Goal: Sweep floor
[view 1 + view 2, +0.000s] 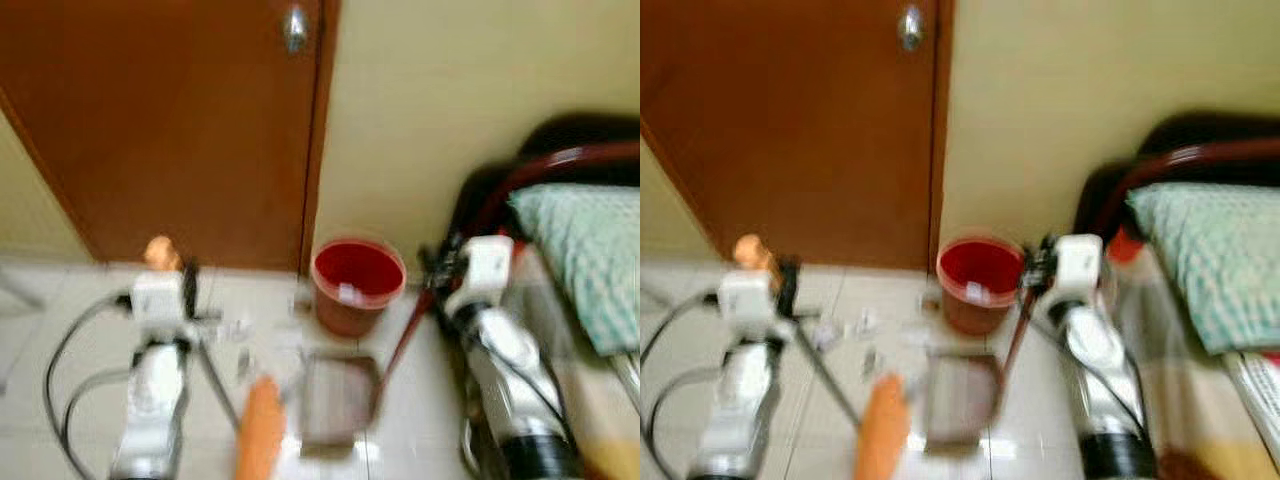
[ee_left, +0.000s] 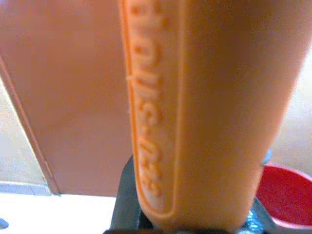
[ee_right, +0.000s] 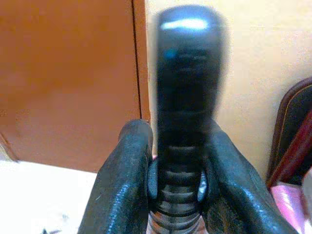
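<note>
- The door (image 1: 170, 130) is brown and shut, from ten to twelve o'clock in the head views. The floor (image 1: 60, 300) in front of it is pale tile.
- A bed (image 1: 590, 290) with a green checked cover lies at three o'clock, so the working space is narrow.
- The bucket (image 1: 357, 283), red, stands by the wall at twelve o'clock, just behind the dustpan. I think it waits there to take the dirt.
- The dustpan (image 1: 338, 397) lies flat on the floor at six o'clock with its open side toward the litter. Its long dark handle (image 3: 187, 112) goes up to two o'clock, so it can be held without bending.
- The right gripper (image 3: 178, 195) is closed around this handle, one finger on each side.
- The broom (image 1: 262, 430) has an orange head low at six o'clock, just left of the dustpan. Its orange grip (image 2: 195, 112) is up at nine o'clock.
- The left gripper (image 1: 172, 275) holds this grip; the broom slants down toward the pan to push dirt in.
- Small bits of litter (image 1: 855, 330) lie on the tiles between the left arm and the dustpan, not yet swept in.
</note>
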Robot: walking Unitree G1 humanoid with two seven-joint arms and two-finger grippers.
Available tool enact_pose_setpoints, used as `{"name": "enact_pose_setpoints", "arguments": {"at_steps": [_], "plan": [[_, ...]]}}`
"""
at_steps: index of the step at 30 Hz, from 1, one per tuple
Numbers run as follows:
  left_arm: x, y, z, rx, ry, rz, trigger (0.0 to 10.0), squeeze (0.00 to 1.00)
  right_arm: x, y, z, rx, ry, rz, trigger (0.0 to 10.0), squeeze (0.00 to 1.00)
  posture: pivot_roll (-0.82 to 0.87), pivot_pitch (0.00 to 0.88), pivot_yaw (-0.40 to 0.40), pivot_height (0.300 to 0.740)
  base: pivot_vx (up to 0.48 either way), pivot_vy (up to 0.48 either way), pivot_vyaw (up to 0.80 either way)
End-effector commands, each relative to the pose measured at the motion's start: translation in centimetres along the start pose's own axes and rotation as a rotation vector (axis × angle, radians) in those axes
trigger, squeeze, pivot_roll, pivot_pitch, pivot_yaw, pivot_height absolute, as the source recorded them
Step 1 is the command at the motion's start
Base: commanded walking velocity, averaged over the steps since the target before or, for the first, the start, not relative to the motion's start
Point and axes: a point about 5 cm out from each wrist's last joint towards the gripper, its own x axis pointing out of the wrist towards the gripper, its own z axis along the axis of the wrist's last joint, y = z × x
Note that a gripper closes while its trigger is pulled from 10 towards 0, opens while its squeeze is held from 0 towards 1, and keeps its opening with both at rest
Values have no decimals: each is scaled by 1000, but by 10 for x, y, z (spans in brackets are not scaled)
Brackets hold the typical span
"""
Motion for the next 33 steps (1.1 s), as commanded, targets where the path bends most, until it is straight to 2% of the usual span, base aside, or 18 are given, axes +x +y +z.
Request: {"name": "enact_pose_setpoints", "arguments": {"at_steps": [1,5,11,13,14,15,17,18,20,23,27,33], "plan": [[1,-8,2,-8,-3,-29,10000,0,-1,-5,6,-1,-21,-14,10000,0,2,0,-24,740,0,0,0],[1,-8,2,-10,-4,-26,10000,0,-1,-4,7,-3,-20,-3,10000,0,1,0,-26,740,0,0,0],[-1,-5,3,9,-7,-14,10000,0,-2,-2,9,-59,-25,20,10000,0,2,0,-31,740,0,0,0],[-3,0,6,59,-28,-6,10000,0,-4,-6,4,-113,10,-16,10000,0,2,0,-34,740,0,0,0],[-3,0,6,59,-28,-6,10000,0,-4,-6,4,-113,10,-16,10000,0,2,0,-34,740,0,0,0],[-3,1,9,69,-50,-20,10000,0,-5,-13,-2,-144,45,-77,10000,0,3,3,-36,740,0,0,0],[0,1,12,85,-83,-38,10000,0,-5,-21,-5,-136,67,-139,10000,0,5,10,-36,740,0,0,0],[6,1,18,99,-112,-55,10000,0,-6,-28,-8,-135,96,-206,10000,0,1,24,-36,740,0,0,0],[14,-1,26,109,-153,-82,10000,0,-7,-33,-11,-124,119,-255,10000,0,-1,30,-35,740,0,0,0],[19,-4,31,120,-177,-99,10000,0,-8,-35,-12,-127,133,-269,10000,0,-6,41,-31,740,0,0,0],[41,-22,50,93,-252,-196,10000,0,-10,-42,-20,-162,176,-351,10000,0,-20,72,-16,740,0,0,0],[56,-52,55,18,-267,-350,10000,0,1,-43,-21,-104,153,-390,10000,0,-28,111,5,740,0,0,0]]}}
